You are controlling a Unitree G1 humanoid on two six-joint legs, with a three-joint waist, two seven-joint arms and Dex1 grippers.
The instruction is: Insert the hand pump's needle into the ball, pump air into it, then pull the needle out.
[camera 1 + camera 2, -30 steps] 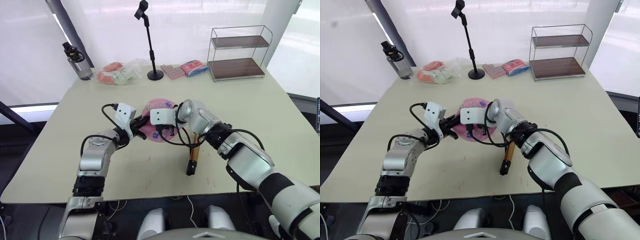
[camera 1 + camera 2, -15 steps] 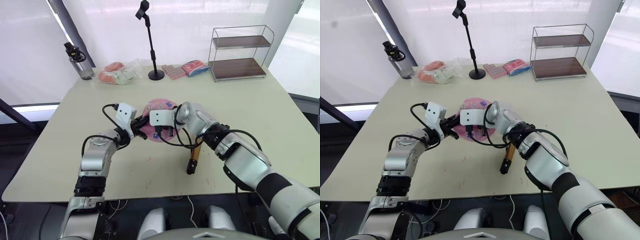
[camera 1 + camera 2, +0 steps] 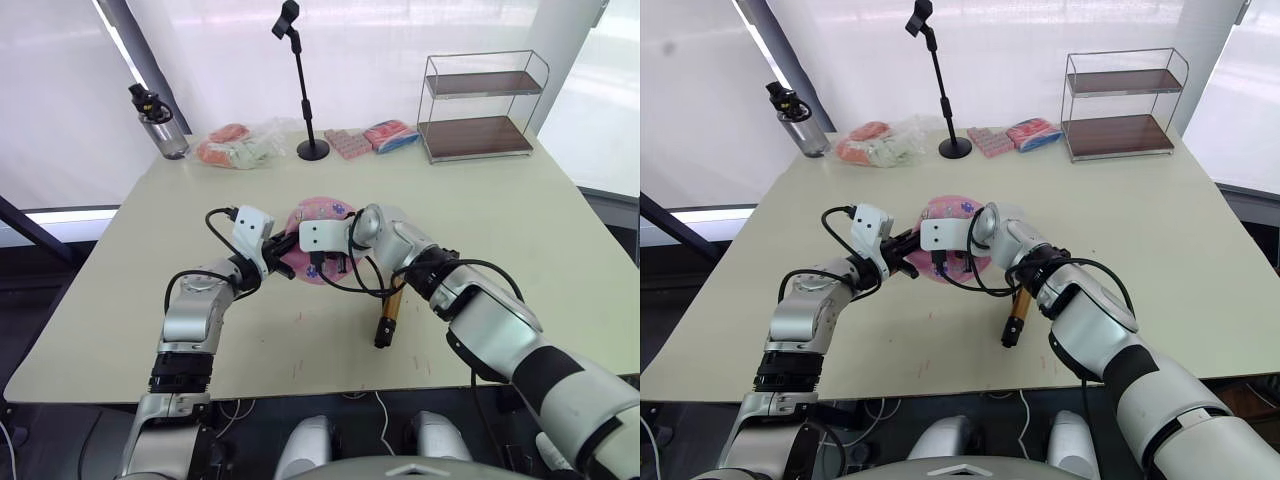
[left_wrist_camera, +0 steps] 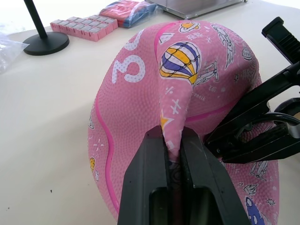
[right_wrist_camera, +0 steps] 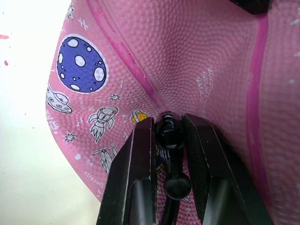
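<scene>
A limp pink ball point(image 3: 322, 212) printed with cartoons sits mid-table. My left gripper point(image 4: 173, 134) is shut on a raised fold of its skin, coming in from the ball's left side. My right gripper point(image 5: 168, 122) is shut on the needle's small black fitting point(image 5: 168, 132), which presses into a dimple in the ball; the silvery pin itself is hidden. From the fitting a thin black hose point(image 3: 347, 286) loops down to the hand pump point(image 3: 390, 305). The pump is a bronze cylinder with black ends, lying flat on the table just right of the ball.
A microphone stand point(image 3: 303, 85), a water bottle point(image 3: 156, 125), a plastic bag of packets point(image 3: 235, 148), flat packs point(image 3: 372, 137) and a two-tier wire shelf point(image 3: 480, 105) line the far side of the beige table point(image 3: 520, 220).
Both grippers, the ball and the pump keep their places; only the view has shifted slightly.
</scene>
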